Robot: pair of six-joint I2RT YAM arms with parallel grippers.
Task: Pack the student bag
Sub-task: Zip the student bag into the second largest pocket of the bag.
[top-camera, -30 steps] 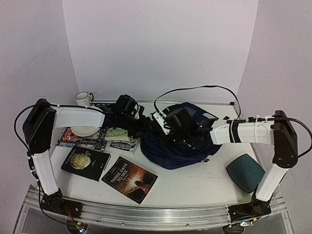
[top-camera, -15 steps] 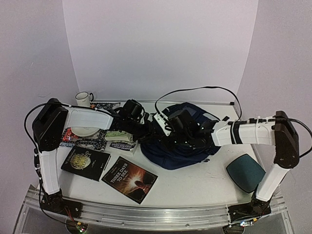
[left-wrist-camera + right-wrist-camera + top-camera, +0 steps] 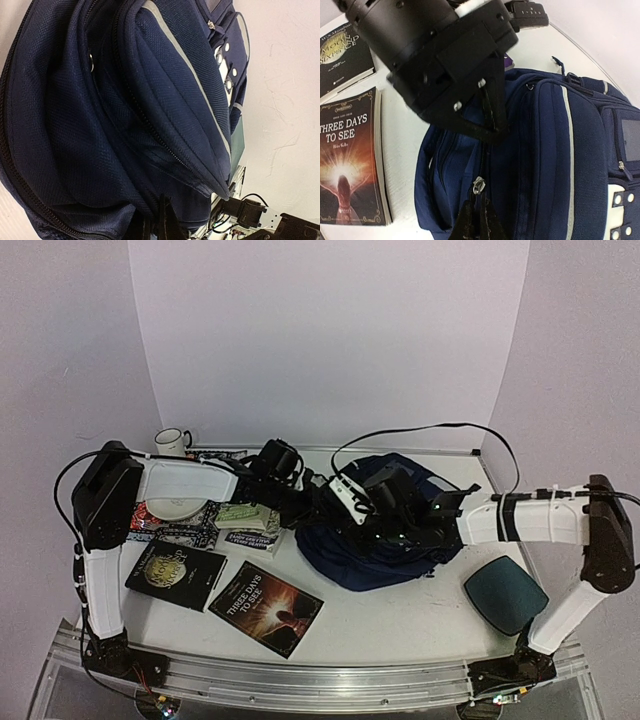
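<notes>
The student bag (image 3: 365, 562) lay on its side at the middle of the table (image 3: 400, 615), just right of a spread of books, with both arms reaching in over it from either side. The left end effector (image 3: 157, 222) was shut, its fingers pinched together on a fold of navy fabric at the bag's edge beside the zip track, most likely to anchor the soft cloth so it would not drag along when the zip was pulled. The right end effector (image 3: 477, 222) was also closed, nipping the tab of the silver zip pull (image 3: 478, 186), which sat partway along the track of one compartment; the grip looked meant to run the zip and open the bag for packing. How far that compartment stood open could not be told from these views. The things that might go in lay apart on the white, scuffed table: the book "Three Days to See" (image 3: 265, 607) near the front edge, a dark book (image 3: 175, 575) left of it, more books under a plate (image 3: 175, 508), a mug (image 3: 171, 443) at the back left, and a teal pouch (image 3: 503, 592) at the right. Plain pale lilac walls (image 3: 330, 340) closed in the table on three sides.
</notes>
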